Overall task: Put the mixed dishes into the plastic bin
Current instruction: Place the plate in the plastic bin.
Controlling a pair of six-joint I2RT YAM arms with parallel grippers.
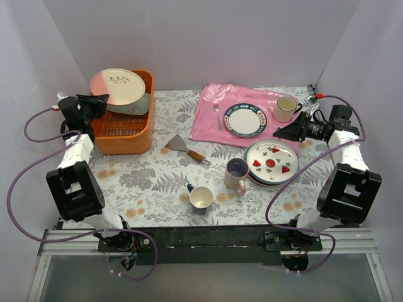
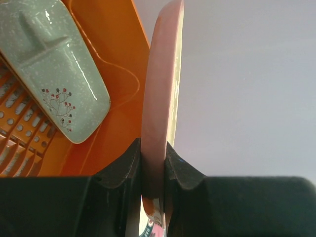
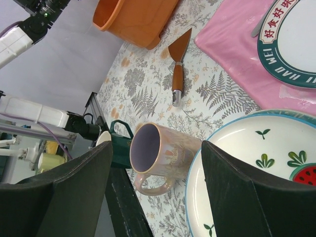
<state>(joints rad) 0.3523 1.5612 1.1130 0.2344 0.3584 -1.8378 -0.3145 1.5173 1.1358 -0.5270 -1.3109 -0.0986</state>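
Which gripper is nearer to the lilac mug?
Right. The right gripper hovers just beyond the lilac mug; the left gripper holds a pink plate at the plastic bin, across the table.

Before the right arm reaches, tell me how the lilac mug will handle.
The lilac mug looks glazed and stiff, so it is probably slick and breakable. It stands upright, taller than wide; a push near the rim could tip it against the white plate beside it.
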